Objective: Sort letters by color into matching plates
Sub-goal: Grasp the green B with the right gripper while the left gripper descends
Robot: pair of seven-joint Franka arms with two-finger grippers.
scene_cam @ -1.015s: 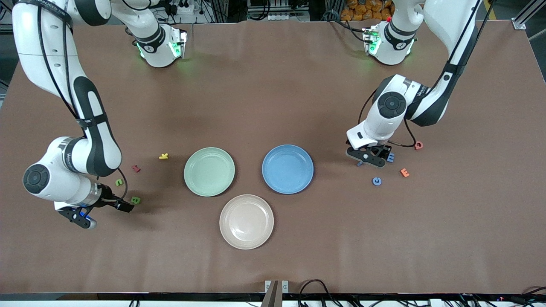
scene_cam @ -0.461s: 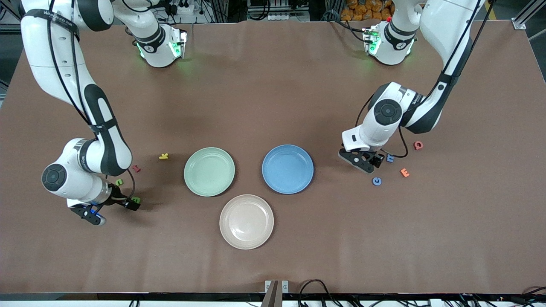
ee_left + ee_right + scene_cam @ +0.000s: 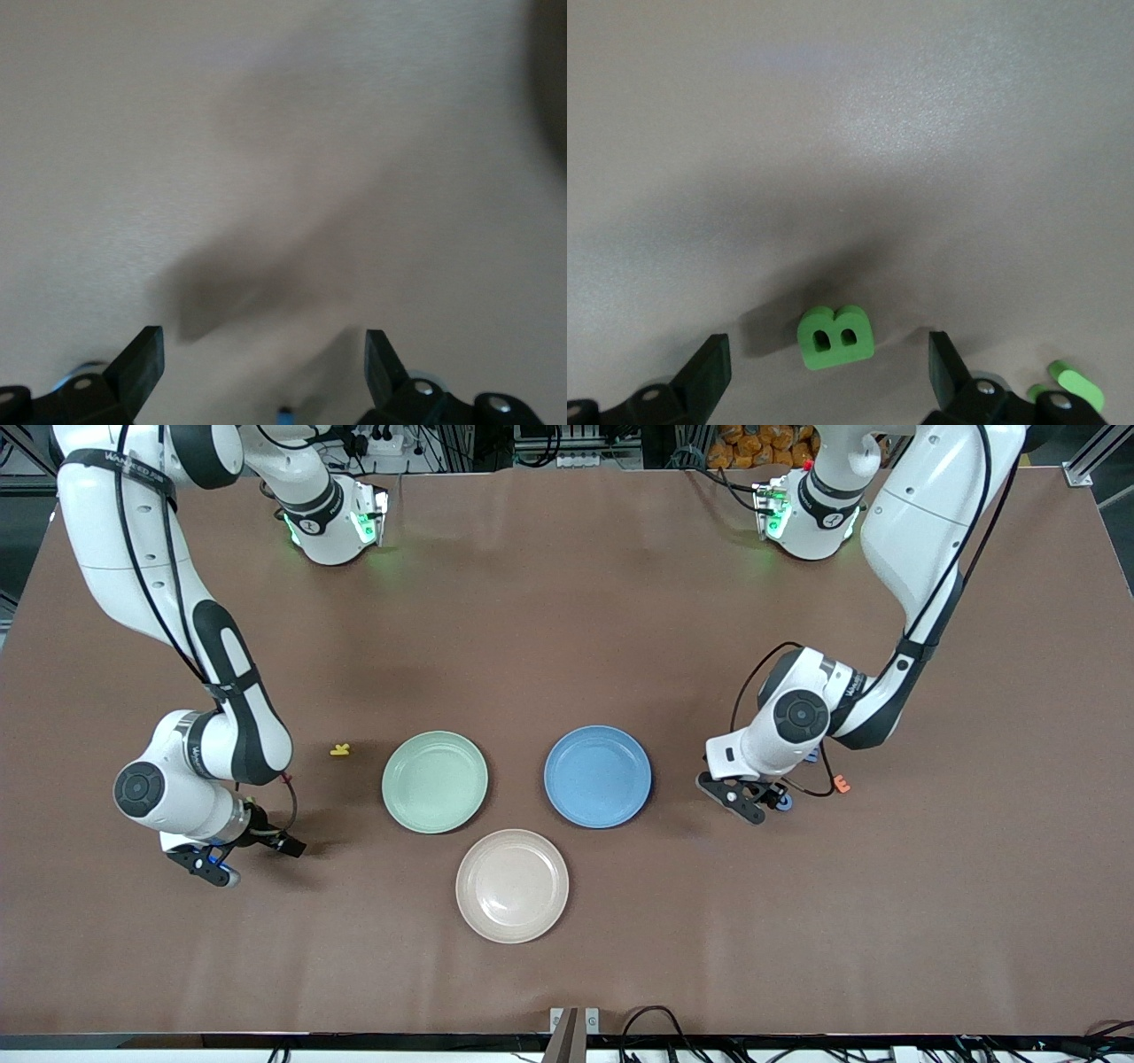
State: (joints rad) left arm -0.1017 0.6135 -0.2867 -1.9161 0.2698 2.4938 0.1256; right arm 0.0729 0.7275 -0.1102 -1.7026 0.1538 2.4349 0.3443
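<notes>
Both grippers low and wide open over letters, plates not yet filled.

The right gripper (image 3: 828, 372) hovers low over the bench (image 3: 549, 620) at the right arm's end, jaws spread wide with a green letter B (image 3: 835, 336) lying flat between them; a second green piece (image 3: 1067, 382) sits just beside one jaw. The B looks like chunky matte foam with two small holes: probably very light, soft and a little springy, so a gentle pinch across its straight outer edges should hold it. The left gripper (image 3: 753, 802) is down beside the blue plate (image 3: 598, 776), jaws equally wide and holding nothing, over a blue letter (image 3: 784, 803) that is mostly hidden; an orange letter (image 3: 841, 785) lies near. The pale green plate (image 3: 434, 781) holds nothing.
</notes>
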